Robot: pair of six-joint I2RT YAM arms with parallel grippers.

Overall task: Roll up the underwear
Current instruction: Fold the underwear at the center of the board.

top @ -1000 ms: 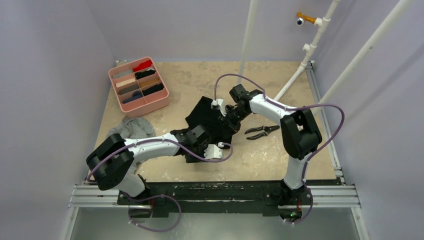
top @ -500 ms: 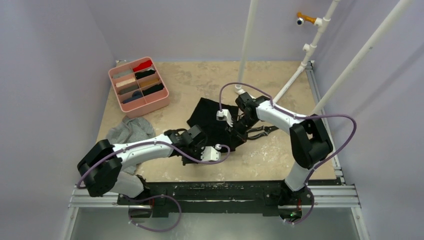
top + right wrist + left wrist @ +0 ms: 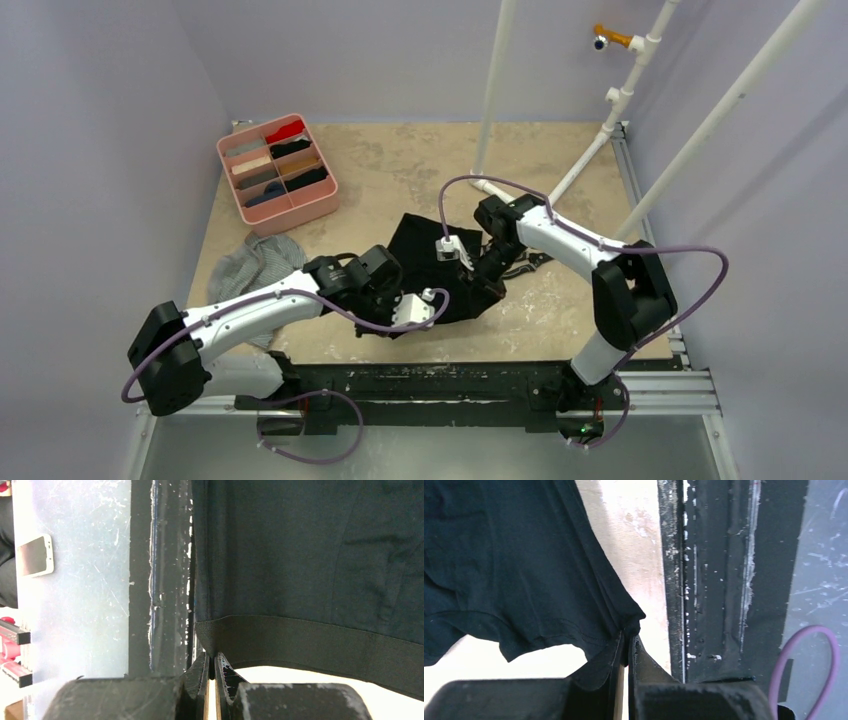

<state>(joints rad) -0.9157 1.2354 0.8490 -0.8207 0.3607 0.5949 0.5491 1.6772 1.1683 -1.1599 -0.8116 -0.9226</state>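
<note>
The black underwear (image 3: 432, 262) lies spread near the table's front middle, held at two corners. My left gripper (image 3: 388, 318) is shut on a leg-hem corner; the left wrist view shows the black cloth (image 3: 519, 565) pinched at my gripper (image 3: 628, 641). My right gripper (image 3: 488, 283) is shut on the waistband corner; the right wrist view shows the elastic band (image 3: 320, 645) pinched at my gripper (image 3: 211, 661). The grey striped underwear (image 3: 262, 262) lies crumpled at the left, under the left arm.
A pink divided tray (image 3: 277, 172) with rolled garments stands at the back left. Black-handled pliers (image 3: 530, 262) lie partly hidden behind the right forearm. White pipes (image 3: 495, 90) rise at the back. The table's front rail (image 3: 450, 385) is close to both grippers.
Both grippers have pulled the black underwear toward the table's front edge, spreading it flatter. The left gripper has risen; the right forearm now covers most of the pliers.
</note>
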